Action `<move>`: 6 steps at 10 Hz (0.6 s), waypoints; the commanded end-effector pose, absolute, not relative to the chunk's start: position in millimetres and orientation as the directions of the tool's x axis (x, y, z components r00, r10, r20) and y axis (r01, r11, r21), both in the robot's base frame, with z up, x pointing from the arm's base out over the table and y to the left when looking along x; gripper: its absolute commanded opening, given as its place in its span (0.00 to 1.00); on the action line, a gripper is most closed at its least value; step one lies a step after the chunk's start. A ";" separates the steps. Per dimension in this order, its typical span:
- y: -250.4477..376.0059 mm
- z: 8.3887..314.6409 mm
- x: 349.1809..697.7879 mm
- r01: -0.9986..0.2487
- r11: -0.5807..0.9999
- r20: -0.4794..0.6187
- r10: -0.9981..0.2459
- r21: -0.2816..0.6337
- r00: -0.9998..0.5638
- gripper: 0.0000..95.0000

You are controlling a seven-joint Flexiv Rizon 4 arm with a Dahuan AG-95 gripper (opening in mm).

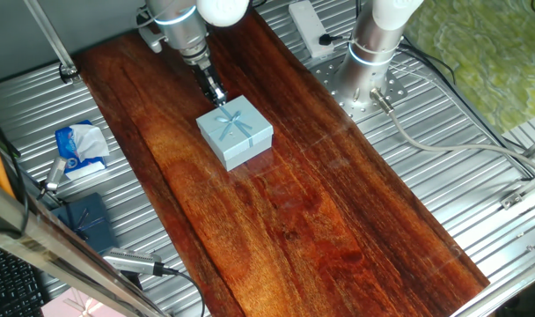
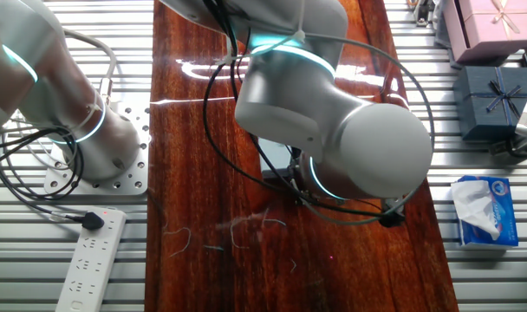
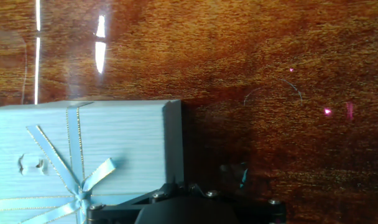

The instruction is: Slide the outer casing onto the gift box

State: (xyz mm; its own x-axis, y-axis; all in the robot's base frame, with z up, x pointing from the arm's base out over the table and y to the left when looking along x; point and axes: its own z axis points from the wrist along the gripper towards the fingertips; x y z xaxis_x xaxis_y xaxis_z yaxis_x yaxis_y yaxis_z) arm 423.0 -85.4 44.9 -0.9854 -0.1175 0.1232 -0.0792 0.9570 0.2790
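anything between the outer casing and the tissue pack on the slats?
Nothing. In one fixed view, only bare wooden board and then metal slats separate the outer casing from the tissue pack.

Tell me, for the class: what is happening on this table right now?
A robot arm is working on a small light blue box with a ribbon bow, which sits on the wooden table. Its gripper is at the box's far edge, by the bow. The outer casing is on; the box's base is visible below it. The other fixed view is blocked by the arm, so whether the fingers are open or shut cannot be told.
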 end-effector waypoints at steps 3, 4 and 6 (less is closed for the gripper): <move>-87.3 52.2 421.4 -0.121 0.960 0.116 -0.154 0.253 -0.981 0.00; -88.8 53.0 422.2 -0.131 0.960 0.116 -0.163 0.246 -0.980 0.00; -94.2 57.1 425.4 -0.141 0.959 0.116 -0.173 0.247 -0.978 0.00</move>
